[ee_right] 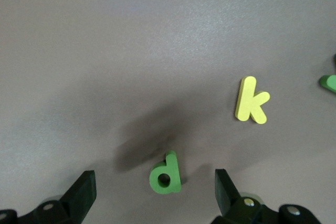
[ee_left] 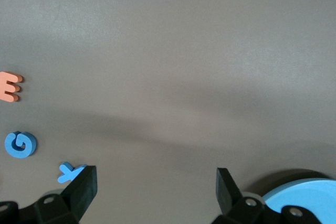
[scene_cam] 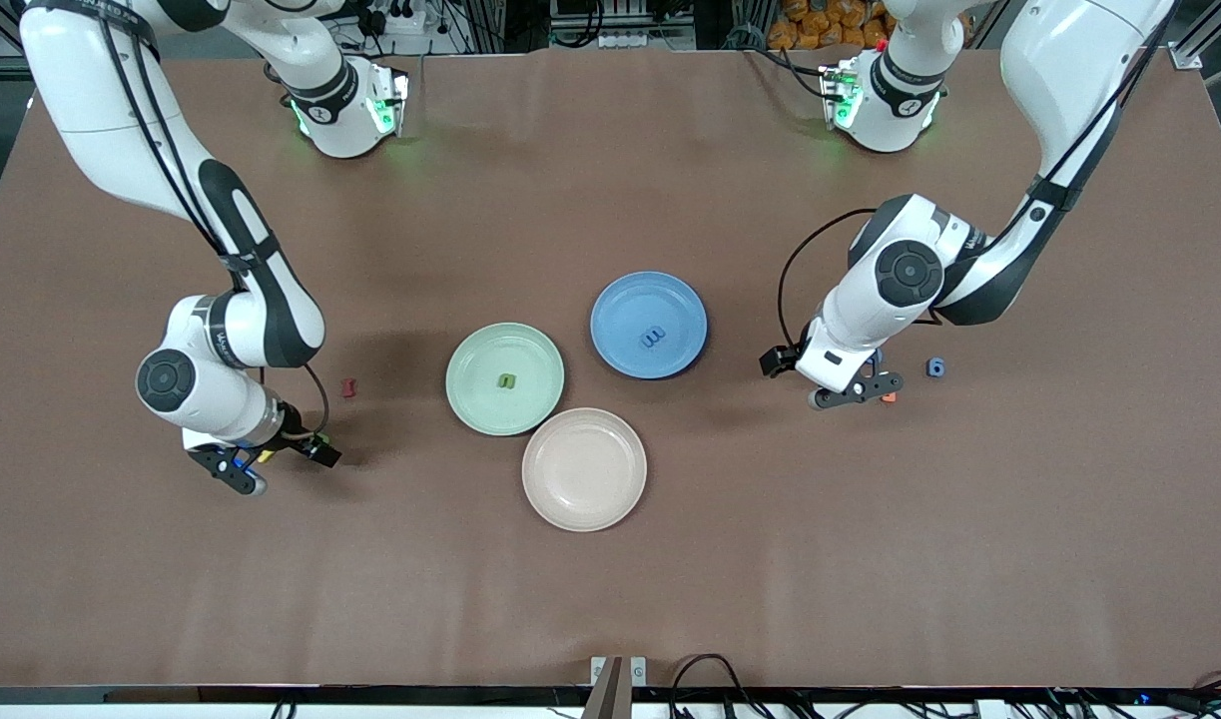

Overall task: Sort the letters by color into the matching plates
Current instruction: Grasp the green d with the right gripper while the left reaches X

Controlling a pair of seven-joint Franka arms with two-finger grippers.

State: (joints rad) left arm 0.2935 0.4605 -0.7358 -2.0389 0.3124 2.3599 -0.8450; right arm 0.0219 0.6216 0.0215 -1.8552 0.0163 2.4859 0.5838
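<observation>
While each round matte plate, mint green (scene_cam: 504, 378) and blue (scene_cam: 648, 325), holds one letter, both grippers hover with fingers spread; the right gripper (ee_right: 155, 192), toward the right arm's counter edge, should descend onto the small green foam "d" (ee_right: 166, 174); the left gripper (ee_left: 156, 190) near the blue "G" (ee_left: 20, 144).

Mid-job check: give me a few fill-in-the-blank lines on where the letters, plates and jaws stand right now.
1. The green plate holds ____ green letter.
2. The letter lying in the blue plate is ____ in color.
3. The cream plate holds ____ letters.
4. In the right wrist view, the right gripper, jaws open, is over a green letter "d", beside a ____ letter "k".

Missing words: one; blue; no; yellow
</observation>
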